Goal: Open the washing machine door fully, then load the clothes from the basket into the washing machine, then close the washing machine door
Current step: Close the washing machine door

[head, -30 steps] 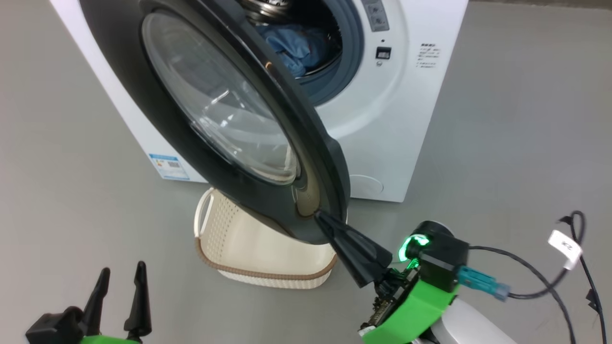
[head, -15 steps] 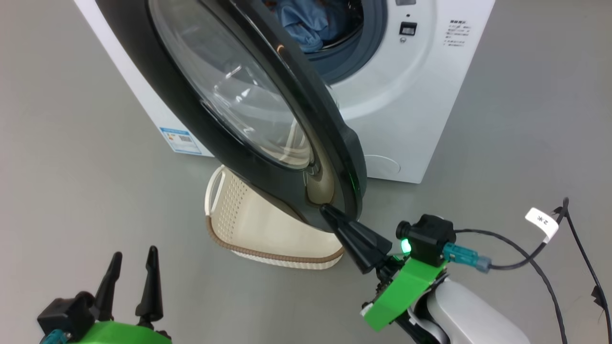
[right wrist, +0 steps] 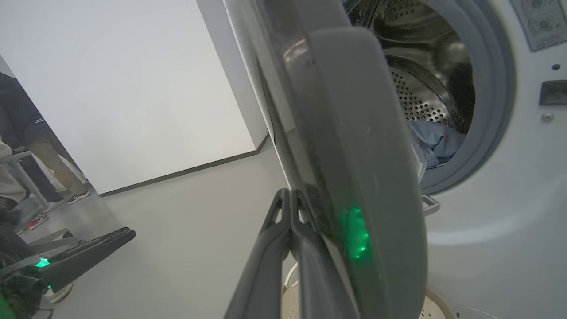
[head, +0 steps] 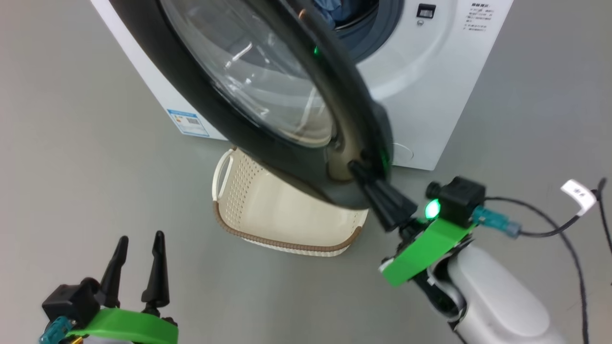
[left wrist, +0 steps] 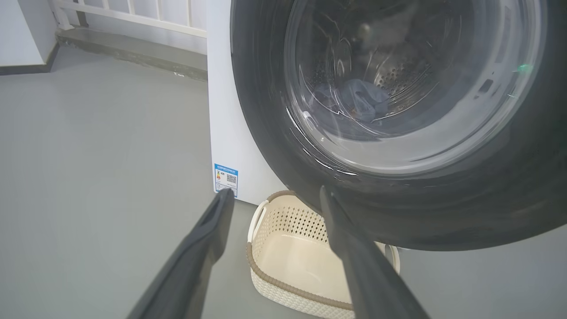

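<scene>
Head view: right gripper (head: 357,168) pinched narrow against the door (head: 258,76) rim, left gripper (head: 141,235) spread wide, empty; basket (head: 287,246) under the door. Left wrist view: clothes (left wrist: 354,99) in the drum (left wrist: 398,75); right wrist view: fingertips (right wrist: 278,217) on glossy rim may slip, leaving door ajar.

Smooth grey floor (head: 71,143), white wall (right wrist: 133,88) with dark skirting (right wrist: 177,173), white railing (left wrist: 146,21)

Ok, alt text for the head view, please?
The right gripper, fingers shut, touches the lower edge of the washing machine door, which stands partly open over the basket on the floor. The left gripper hangs open at the lower left.
</scene>
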You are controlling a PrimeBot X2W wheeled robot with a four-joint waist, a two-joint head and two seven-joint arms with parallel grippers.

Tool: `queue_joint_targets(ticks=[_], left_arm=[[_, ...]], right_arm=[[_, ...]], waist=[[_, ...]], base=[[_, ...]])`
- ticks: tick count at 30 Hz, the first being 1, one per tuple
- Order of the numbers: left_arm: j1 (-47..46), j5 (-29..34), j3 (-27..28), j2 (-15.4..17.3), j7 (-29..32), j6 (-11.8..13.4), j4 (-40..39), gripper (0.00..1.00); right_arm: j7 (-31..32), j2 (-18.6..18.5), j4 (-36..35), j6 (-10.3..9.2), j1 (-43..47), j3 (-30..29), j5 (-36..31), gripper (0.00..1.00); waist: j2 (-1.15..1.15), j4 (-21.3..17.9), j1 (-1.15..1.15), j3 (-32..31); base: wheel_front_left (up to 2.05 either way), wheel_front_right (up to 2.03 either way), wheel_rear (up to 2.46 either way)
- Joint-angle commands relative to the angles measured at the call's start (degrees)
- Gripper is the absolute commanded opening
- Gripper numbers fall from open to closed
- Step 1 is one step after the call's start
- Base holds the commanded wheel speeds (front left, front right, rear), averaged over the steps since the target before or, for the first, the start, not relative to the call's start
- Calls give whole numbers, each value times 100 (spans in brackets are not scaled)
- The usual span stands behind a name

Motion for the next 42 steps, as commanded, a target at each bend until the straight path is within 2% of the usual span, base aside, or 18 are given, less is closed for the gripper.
queue_joint_targets(ticks=[1,22,37,42], left_arm=[[-227,33,169,74,-37,-9,-164,100],[-909,-15,-173,-246,-37,-9,-324,100],[-1217,-80,-347,-287,-37,-9,-407,100],[-1244,-85,-368,-289,-37,-9,-394,100]], right_arm=[[-27,42,-100,8,-179,-90,-47,0],[-27,-424,612,8,-1781,-1598,-204,0],[-27,-245,994,8,-2636,-2477,-443,0],[-27,-150,1014,8,-2704,-2533,-510,0]], waist=[[0,39,0,77],[0,531,0,1081],[0,707,0,1460],[0,672,0,1447]], base=[[0,0,0],[0,0,0],[0,0,0],[0,0,0]])
